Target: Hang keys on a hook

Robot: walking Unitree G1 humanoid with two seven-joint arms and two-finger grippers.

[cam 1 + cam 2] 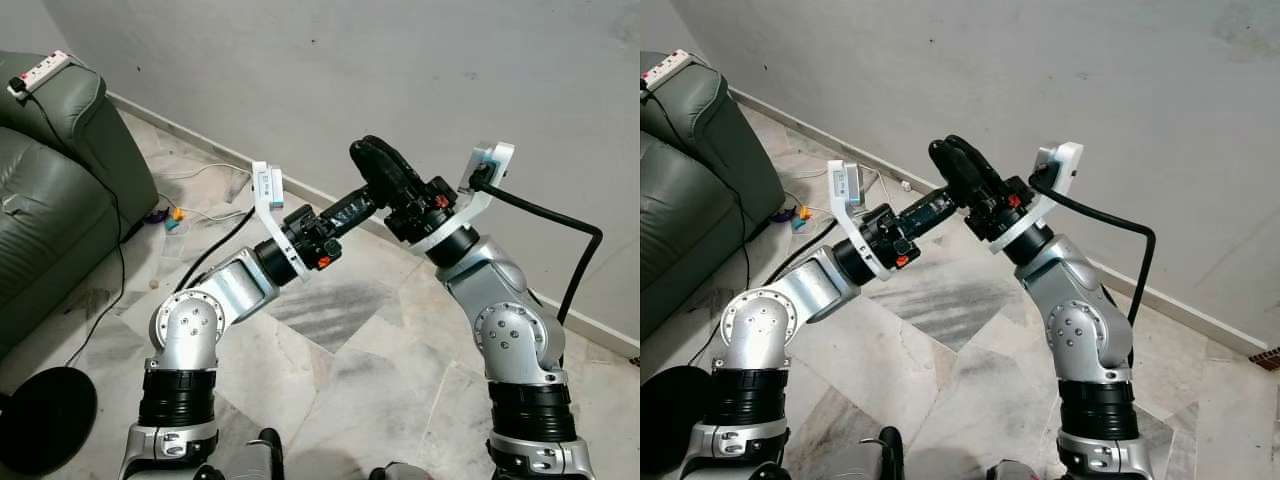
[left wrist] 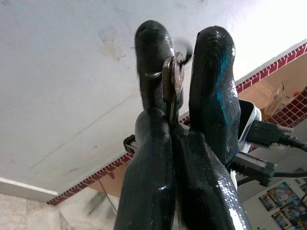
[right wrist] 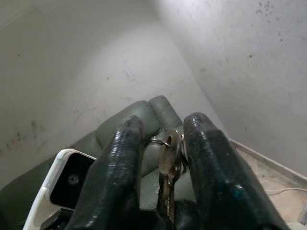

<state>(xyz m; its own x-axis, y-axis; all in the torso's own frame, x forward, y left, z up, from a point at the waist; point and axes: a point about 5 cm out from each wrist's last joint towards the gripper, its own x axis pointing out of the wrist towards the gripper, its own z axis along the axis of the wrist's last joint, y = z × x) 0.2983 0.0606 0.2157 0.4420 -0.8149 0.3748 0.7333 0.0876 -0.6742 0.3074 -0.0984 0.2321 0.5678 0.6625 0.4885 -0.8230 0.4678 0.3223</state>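
**Keys Between Two Claws**

While both arms meet in mid-air before the wall (image 1: 300,70), the keys (image 2: 173,84) sit where the left claw (image 2: 172,143) and the right claw (image 3: 165,143) come together, the left's fingertips at the right's fingers well below their tips. From the left wrist, the flat key blade runs down into the seam of the left claw's fingers, which look pressed shut on it. From the right wrist, the right claw's fingers stand slightly apart on either side of the key and its ring (image 3: 154,142); whether they actually pinch it cannot be told.

This looks like a hand-over. To do it well, one claw should have a firm pinch before the other lets go, since thin smooth metal against glossy black rubbery fingers may slip or swivel. The wire ring should be left free and exposed for hooking.

Pale, scuffed plaster wall; marbled floor tiles (image 1: 330,380); a green leathery sofa (image 1: 50,190) at the robot's left.
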